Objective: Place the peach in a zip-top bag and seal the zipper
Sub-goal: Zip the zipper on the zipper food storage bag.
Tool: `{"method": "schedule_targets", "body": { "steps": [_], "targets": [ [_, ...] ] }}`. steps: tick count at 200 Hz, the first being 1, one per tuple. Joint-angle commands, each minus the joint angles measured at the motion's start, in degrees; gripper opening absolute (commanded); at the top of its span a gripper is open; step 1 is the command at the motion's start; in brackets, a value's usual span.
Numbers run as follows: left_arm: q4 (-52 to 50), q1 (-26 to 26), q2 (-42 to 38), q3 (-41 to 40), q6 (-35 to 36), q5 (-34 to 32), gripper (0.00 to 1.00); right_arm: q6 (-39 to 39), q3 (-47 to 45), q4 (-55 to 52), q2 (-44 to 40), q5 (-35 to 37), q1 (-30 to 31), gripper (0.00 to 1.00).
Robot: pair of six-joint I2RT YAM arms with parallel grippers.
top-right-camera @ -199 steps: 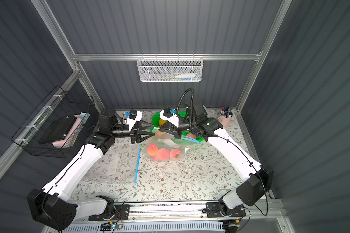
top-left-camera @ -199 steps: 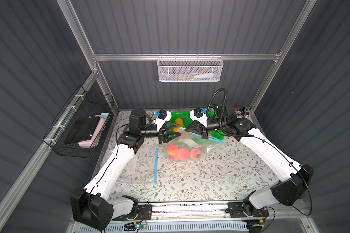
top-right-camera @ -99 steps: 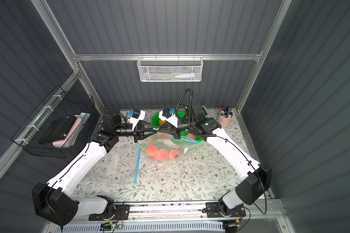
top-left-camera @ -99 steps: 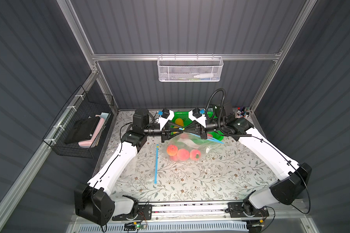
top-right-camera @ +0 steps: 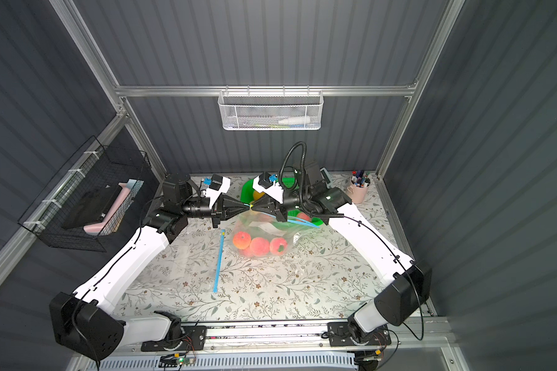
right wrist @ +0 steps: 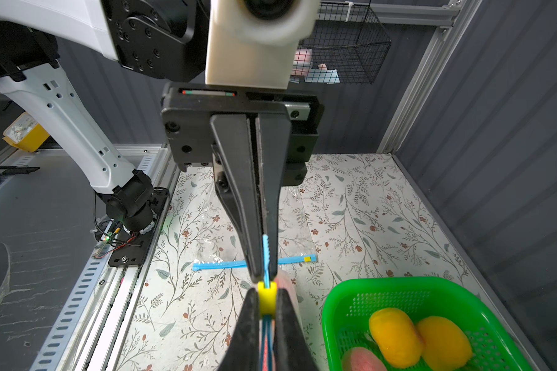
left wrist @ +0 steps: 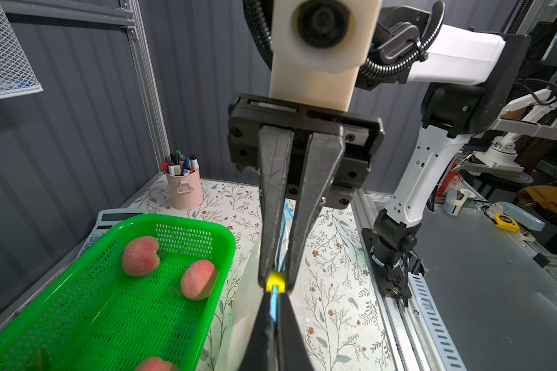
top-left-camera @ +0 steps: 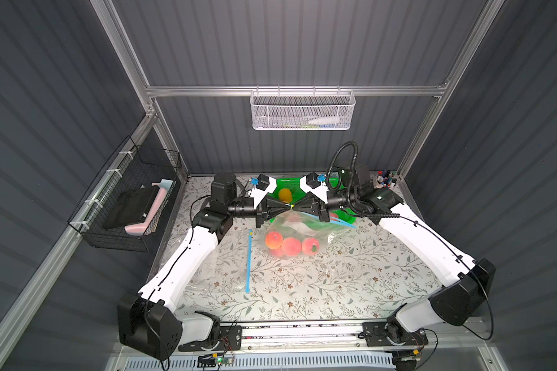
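A clear zip-top bag (top-left-camera: 298, 229) hangs between my two grippers, its bottom resting on the table with four peaches (top-left-camera: 291, 246) inside. The grippers meet tip to tip at the bag's top edge. My left gripper (left wrist: 273, 302) is shut on the blue zipper strip (right wrist: 265, 253). Facing it, my right gripper (right wrist: 267, 290) is shut on the yellow slider (right wrist: 267, 302), which touches the left fingertips. Both top views show this meeting point, with the slider (top-right-camera: 251, 204) between the black fingers.
A green basket (left wrist: 225, 244) behind the bag holds more peaches (left wrist: 140, 255) and yellow fruit (right wrist: 396, 334). A second flat bag with a blue zipper strip (top-left-camera: 248, 260) lies left of centre. A pink pen cup (top-right-camera: 359, 189) and a calculator (left wrist: 116, 218) stand at the back right.
My left gripper has moved slightly right to the right gripper's tips and closed on the zipper strip beside the slider. The right gripper and the bag have hardly moved.
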Motion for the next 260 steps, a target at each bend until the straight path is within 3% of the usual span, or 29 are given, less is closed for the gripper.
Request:
{"method": "schedule_targets", "body": {
  "steps": [1, 109, 260],
  "targets": [
    [-2.9, 0.2, -2.4, 0.8, 2.6, 0.8, 0.00, -1.8, -0.5, 0.0, 0.2, -0.1, 0.3, 0.03],
    [-1.3, 3.4, -7.0, -1.9, 1.4, -5.9, 0.00, -9.5, 1.3, -12.6, -0.8, 4.8, -2.3, 0.03],
    [-2.2, 4.0, -11.9, -3.3, 0.1, -24.1, 0.00, -11.5, -2.1, -18.6, -5.6, 11.4, -10.4, 0.05]
  ]
}}
